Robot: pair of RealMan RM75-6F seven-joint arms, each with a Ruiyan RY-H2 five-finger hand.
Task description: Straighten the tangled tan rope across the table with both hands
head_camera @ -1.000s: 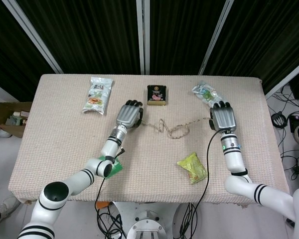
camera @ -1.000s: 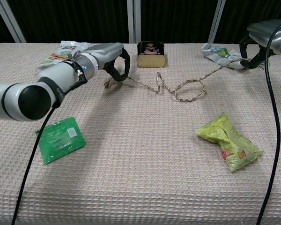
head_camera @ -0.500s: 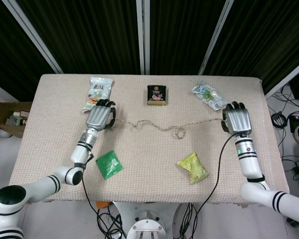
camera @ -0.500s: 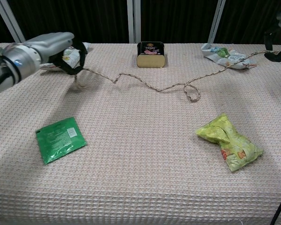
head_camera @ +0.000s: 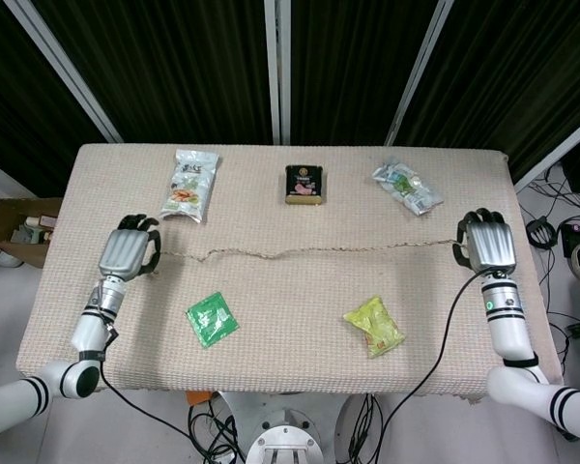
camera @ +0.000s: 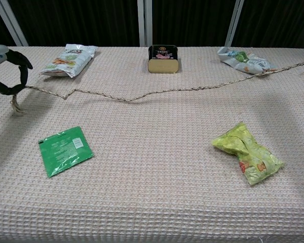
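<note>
The tan rope (head_camera: pixel 309 252) now runs in one nearly straight line across the table, with a slight kink left of centre; in the chest view the rope (camera: pixel 157 92) spans the full width. My left hand (head_camera: pixel 128 251) grips its left end near the table's left side, and a short frayed tail hangs below the fingers (camera: pixel 9 76). My right hand (head_camera: pixel 486 242) holds the right end near the right edge; it lies outside the chest view.
On the woven table cloth (head_camera: pixel 290 319) lie a green sachet (head_camera: pixel 212 319), a yellow-green snack bag (head_camera: pixel 373 326), a white snack bag (head_camera: pixel 190 183), a dark tin (head_camera: pixel 304 184) and a crinkled packet (head_camera: pixel 404 185). A cardboard box (head_camera: pixel 17 228) stands off the left edge.
Both hands have moved apart, left hand leftward and right hand rightward. The rope's loops and knot have pulled out into a nearly straight line.
</note>
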